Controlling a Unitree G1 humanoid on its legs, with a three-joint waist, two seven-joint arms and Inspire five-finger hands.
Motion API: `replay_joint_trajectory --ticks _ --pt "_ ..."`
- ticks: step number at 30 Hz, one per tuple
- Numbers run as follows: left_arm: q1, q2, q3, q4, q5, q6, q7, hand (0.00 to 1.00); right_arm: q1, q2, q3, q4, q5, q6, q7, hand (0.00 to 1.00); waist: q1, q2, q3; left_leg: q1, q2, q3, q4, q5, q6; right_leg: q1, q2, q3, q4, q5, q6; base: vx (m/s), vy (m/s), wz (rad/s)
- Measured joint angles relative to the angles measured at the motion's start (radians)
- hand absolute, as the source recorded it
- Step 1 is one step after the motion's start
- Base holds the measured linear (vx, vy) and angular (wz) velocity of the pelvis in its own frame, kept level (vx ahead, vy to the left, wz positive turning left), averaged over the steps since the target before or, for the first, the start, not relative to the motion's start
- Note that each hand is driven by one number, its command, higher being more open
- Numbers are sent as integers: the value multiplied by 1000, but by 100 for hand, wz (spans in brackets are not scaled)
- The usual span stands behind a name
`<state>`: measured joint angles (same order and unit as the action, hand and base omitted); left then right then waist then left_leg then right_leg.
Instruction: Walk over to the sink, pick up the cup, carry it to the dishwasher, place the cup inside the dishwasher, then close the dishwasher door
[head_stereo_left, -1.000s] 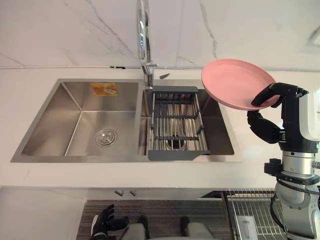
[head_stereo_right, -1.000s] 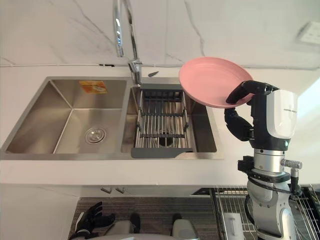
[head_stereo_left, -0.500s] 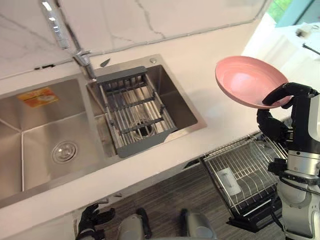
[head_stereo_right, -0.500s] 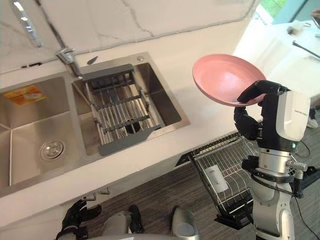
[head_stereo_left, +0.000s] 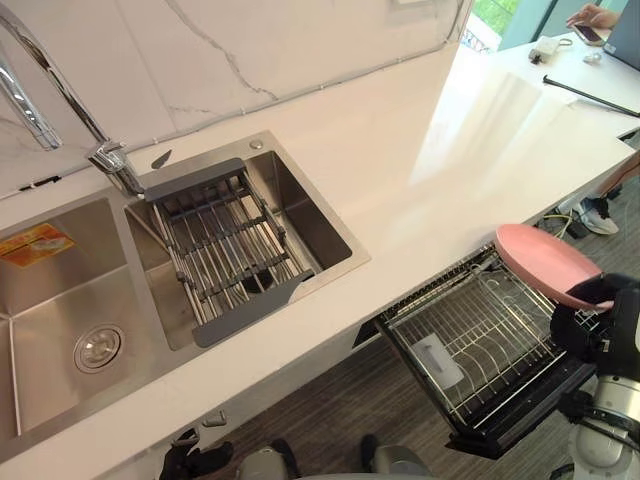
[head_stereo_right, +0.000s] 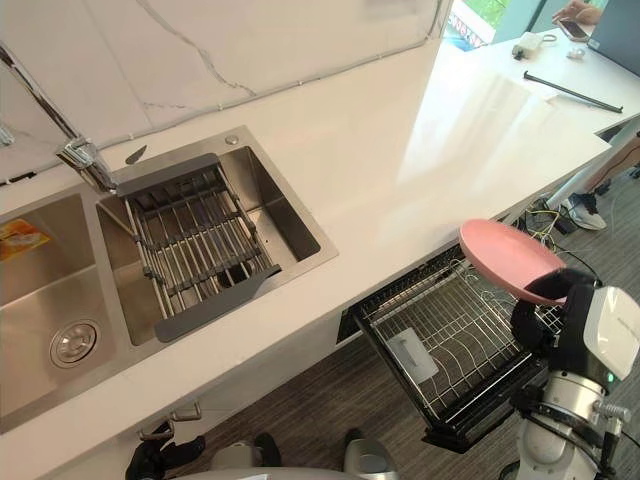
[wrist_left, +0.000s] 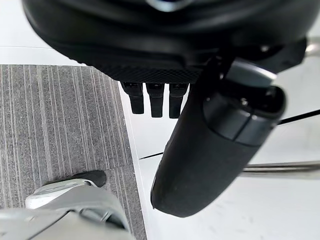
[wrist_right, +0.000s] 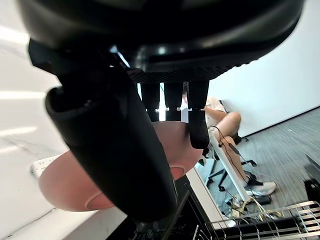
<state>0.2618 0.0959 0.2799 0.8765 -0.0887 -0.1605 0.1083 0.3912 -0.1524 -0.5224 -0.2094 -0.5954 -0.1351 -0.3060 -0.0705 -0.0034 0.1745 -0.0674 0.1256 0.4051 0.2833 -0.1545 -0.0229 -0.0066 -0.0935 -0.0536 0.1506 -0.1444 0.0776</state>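
Pink round plate (head_stereo_left: 545, 262) now down over wire rack (head_stereo_left: 470, 335), right hand (head_stereo_right: 535, 325) fingers (wrist_right: 199, 125) clamping rim; left hand (head_stereo_left: 190, 463) slack

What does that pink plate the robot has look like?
The pink plate is round and shallow with a low raised rim, plain and matte like plastic, and empty. It sits tilted in the air above the pulled-out dishwasher rack, not touching it. The right hand pinches one edge, thumb under the rim.
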Motion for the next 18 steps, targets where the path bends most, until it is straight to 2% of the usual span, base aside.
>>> replay_joint_trajectory --ticks 4,8,9,12,18 --pt "-1 0 -31 0 -1 0 -2 90 -8 0 6 74 48 1 0 30 1 7 0 -3 -18 14 -16 8 13 -25 -14 22 6 6 7 -62 58 -12" --pt "-17 -2 -60 -7 -4 -4 -5 90 -43 -7 7 145 108 13 0 30 -2 33 18 -44 -38 20 -21 20 31 -96 -31 41 50 6 11 -73 51 -9" --pt "-29 -2 -71 -11 -11 -9 -6 90 -64 -14 11 172 141 21 0 30 0 44 32 -61 -43 24 -19 24 37 -125 -37 47 73 4 14 -64 34 -4" --pt "-57 -5 -71 -19 -14 -21 -6 90 -112 -32 32 199 184 27 0 30 3 54 71 -87 -48 32 -13 28 44 -173 -44 57 114 -2 19 -92 22 -7" --pt "-121 -27 -72 -53 -54 -29 -1 90 -206 -77 64 239 276 26 -3 30 29 62 142 -156 -49 39 -1 41 52 -264 -46 77 168 -3 20 -60 1 -5"
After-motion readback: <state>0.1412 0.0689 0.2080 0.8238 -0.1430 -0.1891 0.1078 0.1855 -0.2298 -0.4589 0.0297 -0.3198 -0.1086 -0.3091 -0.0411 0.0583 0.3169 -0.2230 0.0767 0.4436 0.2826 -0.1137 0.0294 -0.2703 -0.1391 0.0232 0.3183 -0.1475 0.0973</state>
